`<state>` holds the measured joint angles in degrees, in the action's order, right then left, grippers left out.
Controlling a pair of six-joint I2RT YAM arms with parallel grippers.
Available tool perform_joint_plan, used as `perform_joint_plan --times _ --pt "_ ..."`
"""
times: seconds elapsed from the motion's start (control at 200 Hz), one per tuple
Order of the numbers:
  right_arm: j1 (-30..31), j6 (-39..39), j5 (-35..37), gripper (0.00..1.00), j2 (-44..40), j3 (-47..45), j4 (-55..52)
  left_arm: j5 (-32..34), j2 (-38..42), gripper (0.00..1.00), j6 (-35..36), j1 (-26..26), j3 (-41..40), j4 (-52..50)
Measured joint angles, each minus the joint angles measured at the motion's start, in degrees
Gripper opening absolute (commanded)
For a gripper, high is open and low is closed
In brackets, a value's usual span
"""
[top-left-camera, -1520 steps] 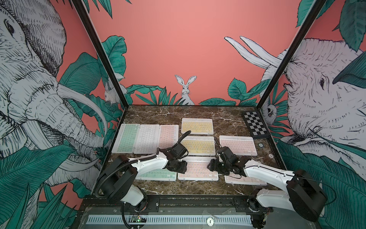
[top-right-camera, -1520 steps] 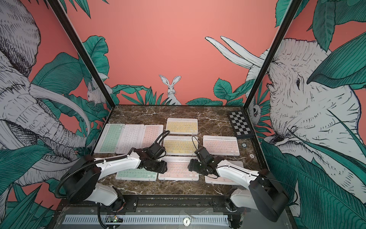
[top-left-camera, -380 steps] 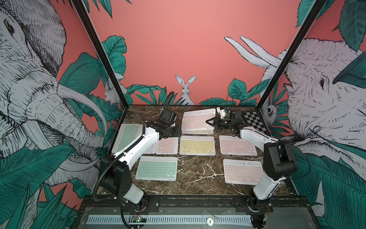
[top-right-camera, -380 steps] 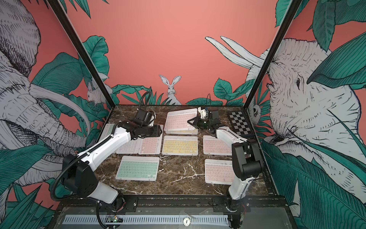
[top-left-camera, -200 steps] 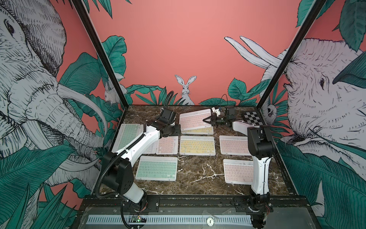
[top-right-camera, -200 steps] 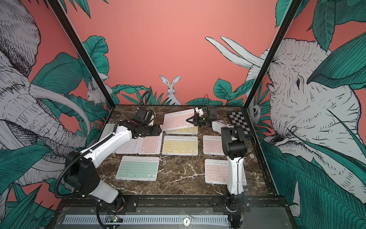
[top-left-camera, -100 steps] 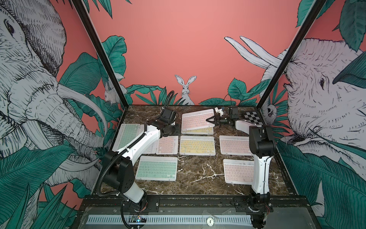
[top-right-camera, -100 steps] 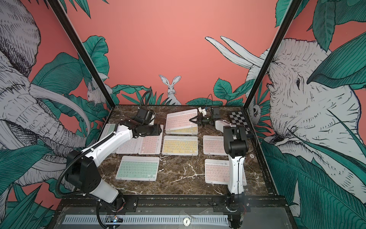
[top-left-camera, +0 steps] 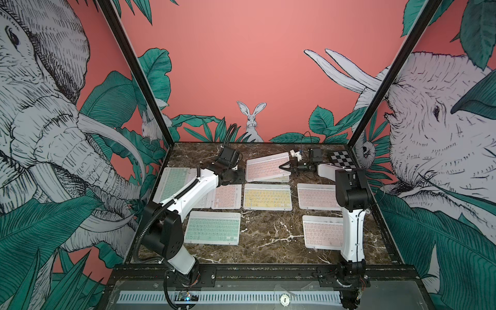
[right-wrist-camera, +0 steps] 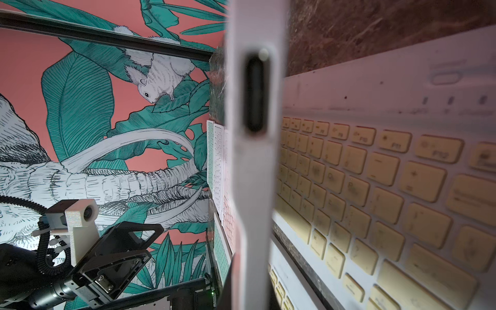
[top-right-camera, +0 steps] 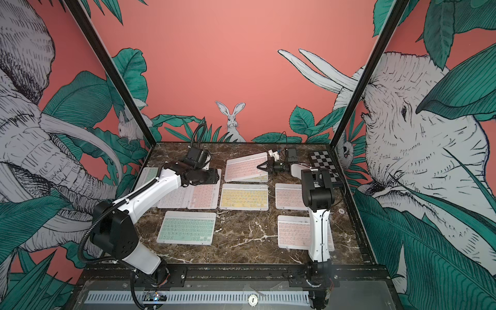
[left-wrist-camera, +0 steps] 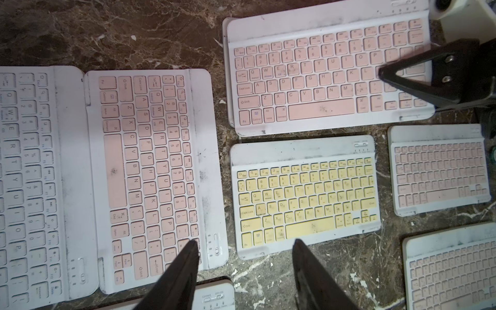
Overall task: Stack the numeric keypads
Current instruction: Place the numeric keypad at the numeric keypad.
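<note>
Though pinched at one short edge, looks stiff and light: pink keypad (top-left-camera: pixel 263 167) tilted over yellow keypad (right-wrist-camera: pixel 375 188), upper centre in both top views, right gripper (top-left-camera: pixel 281 167) clamped on its rim. Likely slippery; best held on bare frame, clear of keys. Jaws of left gripper (left-wrist-camera: pixel 245 243) apart, empty.

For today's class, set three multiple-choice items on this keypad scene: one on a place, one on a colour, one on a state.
1. What lies beneath the tilted pink keypad? A) yellow keypad B) a plate C) a cloth
2. The front-left keypad has keys of which colour? A) pink B) mint green C) yellow
3. The right hand is: A) open and empty B) out of view C) shut on the tilted pink keypad

1 A: yellow keys show under it in the right wrist view.
2 B: green in both top views.
3 C: its jaws pinch that keypad's edge.
</note>
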<state>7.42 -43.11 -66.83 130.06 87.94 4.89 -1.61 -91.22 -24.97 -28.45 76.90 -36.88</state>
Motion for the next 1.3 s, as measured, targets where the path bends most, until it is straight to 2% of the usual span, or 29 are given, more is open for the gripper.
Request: perform_joint_plan --times 0.555,0.705,1.301 --pt "-0.35 -2.89 -0.07 0.00 2.10 2.14 2.16 0.20 -0.02 0.58 -0.04 0.00 0.00 0.04" --pt "-0.35 -3.41 -0.11 0.06 2.91 2.23 2.47 0.17 -0.09 0.58 -0.04 0.00 0.00 0.04" --pt "-0.70 -4.00 -0.28 0.15 4.79 2.25 3.39 0.02 -0.57 0.58 -0.09 0.00 0.00 0.42"
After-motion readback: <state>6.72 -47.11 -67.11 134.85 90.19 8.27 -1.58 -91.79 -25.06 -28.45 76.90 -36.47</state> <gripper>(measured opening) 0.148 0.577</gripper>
